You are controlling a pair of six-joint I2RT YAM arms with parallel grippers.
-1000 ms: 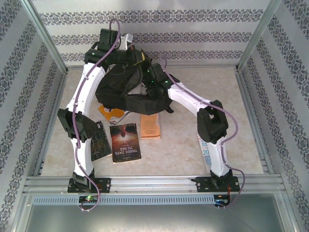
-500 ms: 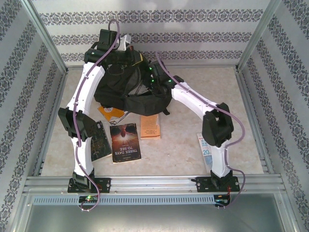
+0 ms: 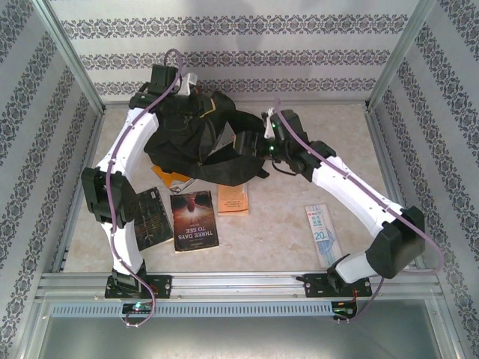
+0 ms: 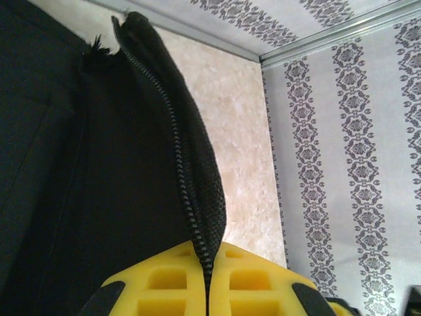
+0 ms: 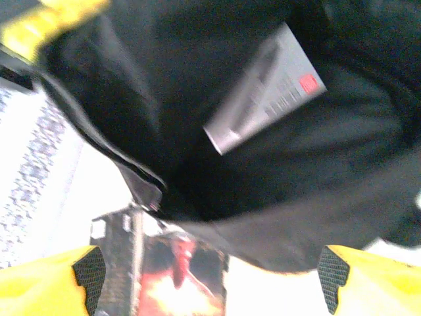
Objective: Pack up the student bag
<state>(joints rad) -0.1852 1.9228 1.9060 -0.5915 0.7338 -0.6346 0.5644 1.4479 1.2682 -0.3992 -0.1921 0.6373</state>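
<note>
Black backpack (image 3: 196, 142) rim is being pinched by the left gripper (image 4: 209, 266), holding its mouth open just ahead of the empty, wide-spread right gripper (image 5: 210, 273).

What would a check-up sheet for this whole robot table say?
Surface: beige stone-look table, no spills seen.
Job's things: student bag slumped at the back, mouth open, grey book inside.
Clutter: dark book, Three Days to See book, orange book and blue-and-white booklet lie flat on the table.
Grippers: left tool shut on the bag's zipper edge; right tool open at the bag's mouth, holding nothing.
Cables: a purple cable runs along each arm; no snag seen.
Surroundings: patterned walls and a metal frame.
</note>
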